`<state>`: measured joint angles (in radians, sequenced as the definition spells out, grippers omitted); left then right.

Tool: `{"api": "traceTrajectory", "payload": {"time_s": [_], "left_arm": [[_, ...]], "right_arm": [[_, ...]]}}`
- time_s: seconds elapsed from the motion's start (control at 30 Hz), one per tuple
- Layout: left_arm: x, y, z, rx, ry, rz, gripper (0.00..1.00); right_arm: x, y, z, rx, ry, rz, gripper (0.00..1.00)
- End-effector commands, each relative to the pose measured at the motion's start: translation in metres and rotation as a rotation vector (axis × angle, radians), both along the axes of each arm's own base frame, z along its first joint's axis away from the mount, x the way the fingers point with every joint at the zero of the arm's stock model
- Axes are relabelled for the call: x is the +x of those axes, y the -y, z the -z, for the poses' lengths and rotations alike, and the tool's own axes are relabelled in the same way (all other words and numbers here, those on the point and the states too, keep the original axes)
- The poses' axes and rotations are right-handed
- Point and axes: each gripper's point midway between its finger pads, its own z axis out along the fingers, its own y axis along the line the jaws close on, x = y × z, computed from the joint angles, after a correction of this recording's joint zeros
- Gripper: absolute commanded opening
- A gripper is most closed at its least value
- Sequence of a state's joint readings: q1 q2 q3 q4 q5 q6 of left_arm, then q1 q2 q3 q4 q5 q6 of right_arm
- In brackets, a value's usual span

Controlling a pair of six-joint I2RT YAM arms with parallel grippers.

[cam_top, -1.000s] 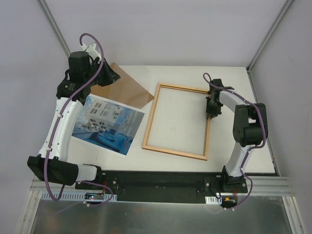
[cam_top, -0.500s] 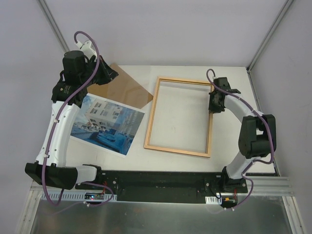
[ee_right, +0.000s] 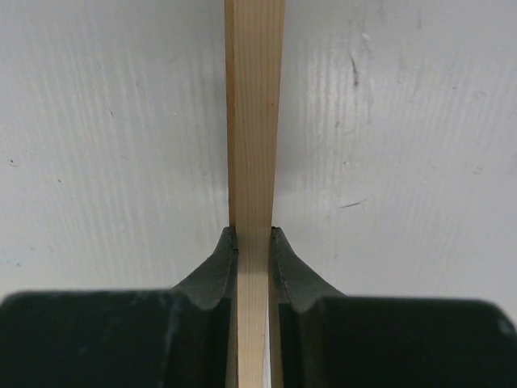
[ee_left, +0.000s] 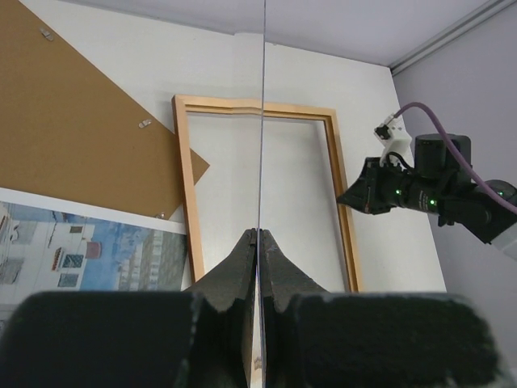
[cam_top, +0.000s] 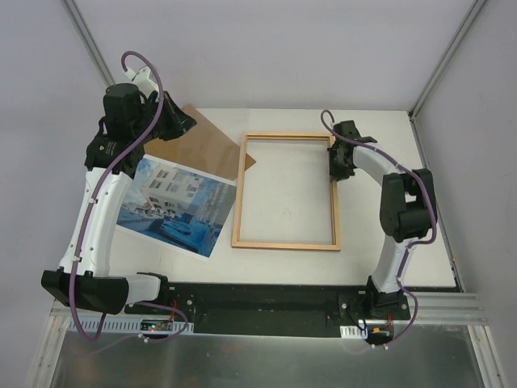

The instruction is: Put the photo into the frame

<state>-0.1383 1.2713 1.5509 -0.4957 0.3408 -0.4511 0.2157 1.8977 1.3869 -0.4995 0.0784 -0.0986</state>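
Observation:
The photo (cam_top: 179,206), a print of blue-toned buildings, lies flat at the left; it also shows in the left wrist view (ee_left: 89,255). The frame (cam_top: 241,194), an orange-brown wooden border, lies flat mid-table with bare table showing through it. My right gripper (cam_top: 334,164) is shut on its right rail near the far corner; the rail (ee_right: 254,121) runs between the jaws (ee_right: 254,234). My left gripper (cam_top: 184,123) is raised at the far left, shut on a thin clear pane seen edge-on (ee_left: 263,121), clamped at my fingertips (ee_left: 260,234).
A plain brown board (cam_top: 202,149) with small clips lies at the back between the photo and the frame, its corner reaching under the frame's left rail and showing inside the frame. The right arm (ee_left: 428,190) shows in the left wrist view beside the frame (ee_left: 186,186).
My right gripper has dragged the frame left and turned it squarer to the table; its left rail now sits next to the photo. The left arm rose slightly, then held still.

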Motion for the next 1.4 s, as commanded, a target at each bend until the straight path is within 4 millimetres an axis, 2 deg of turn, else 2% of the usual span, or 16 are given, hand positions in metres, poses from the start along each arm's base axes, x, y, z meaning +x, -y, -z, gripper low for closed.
{"api": "traceTrajectory", "payload": {"time_s": [0.0, 0.13, 0.2, 0.27, 0.37, 0.47, 0.57, 0.67, 0.83, 0.9, 0.97, 1.03, 1.1, 1.37], "left_arm": [[-0.009, 0.009, -0.038, -0.052, 0.092, 0.040, 0.00], [-0.007, 0.017, -0.031, -0.088, 0.057, 0.057, 0.00], [-0.004, 0.023, -0.027, -0.105, 0.047, 0.066, 0.00], [-0.002, 0.028, -0.023, -0.117, 0.038, 0.064, 0.00], [0.002, 0.038, -0.014, -0.142, 0.019, 0.060, 0.00], [0.007, 0.043, -0.005, -0.164, 0.004, 0.035, 0.00], [0.011, 0.053, 0.002, -0.190, 0.002, 0.018, 0.00], [0.015, 0.067, 0.012, -0.224, -0.004, 0.022, 0.00], [0.022, 0.084, 0.029, -0.270, -0.022, 0.025, 0.00], [0.026, 0.089, 0.033, -0.289, -0.027, 0.011, 0.00], [0.030, 0.095, 0.038, -0.314, -0.041, 0.004, 0.00], [0.035, 0.103, 0.033, -0.340, -0.026, 0.002, 0.00], [0.038, 0.109, 0.034, -0.358, -0.029, -0.012, 0.00], [0.049, 0.136, 0.044, -0.426, -0.059, -0.056, 0.00]], "right_arm": [[0.016, -0.007, -0.006, -0.010, 0.009, -0.034, 0.00], [0.016, -0.006, -0.003, -0.020, -0.018, -0.044, 0.01], [0.016, -0.007, -0.005, -0.019, -0.022, -0.047, 0.09], [0.014, -0.010, -0.008, 0.001, -0.027, -0.058, 0.26], [0.011, -0.013, -0.013, 0.016, -0.041, -0.057, 0.42], [0.003, -0.013, -0.018, 0.021, -0.064, -0.037, 0.47], [-0.004, -0.002, -0.023, -0.012, -0.074, 0.022, 0.54], [-0.009, 0.013, -0.031, 0.014, -0.070, 0.111, 0.56], [-0.013, 0.031, -0.053, 0.106, -0.019, 0.223, 0.56], [-0.016, 0.040, -0.054, 0.107, -0.015, 0.261, 0.55], [-0.018, 0.047, -0.052, 0.103, -0.024, 0.298, 0.45], [-0.022, 0.052, -0.046, 0.096, -0.042, 0.325, 0.32], [-0.026, 0.055, -0.037, 0.084, -0.063, 0.340, 0.24], [-0.037, 0.057, -0.012, 0.066, -0.111, 0.360, 0.13]]}}
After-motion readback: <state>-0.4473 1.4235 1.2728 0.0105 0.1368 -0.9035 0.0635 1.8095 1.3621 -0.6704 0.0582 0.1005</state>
